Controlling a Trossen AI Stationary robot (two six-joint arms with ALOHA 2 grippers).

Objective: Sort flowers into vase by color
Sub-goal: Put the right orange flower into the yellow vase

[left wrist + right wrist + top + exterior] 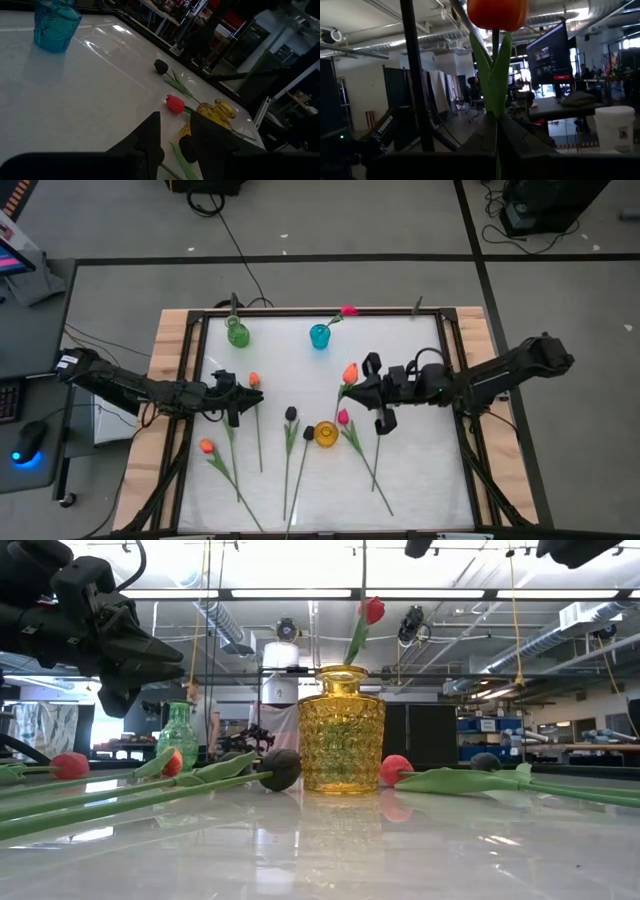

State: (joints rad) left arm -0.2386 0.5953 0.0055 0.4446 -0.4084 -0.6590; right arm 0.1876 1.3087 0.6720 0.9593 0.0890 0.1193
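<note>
My right gripper is over the table's middle right, shut on an orange tulip whose bud stands above the fingers. My left gripper hovers open at the middle left, over another orange tulip that lies flat on the table; nothing is between its fingers. A yellow vase stands near the centre. A green vase and a blue vase holding a pink tulip stand at the far side. Two black tulips, a pink one and an orange one lie on the table. My right gripper pinches the tulip's green stem between its two fingers, just below the leaves. The fingers come from the table's right, pointing left and slightly upward, across the stem. The tulip is lifted clear of the table, roughly upright, bud on top.
The long stems of the lying tulips run toward the near edge. A raised dark frame borders the white tabletop. There is open surface between the far vases and the yellow vase.
</note>
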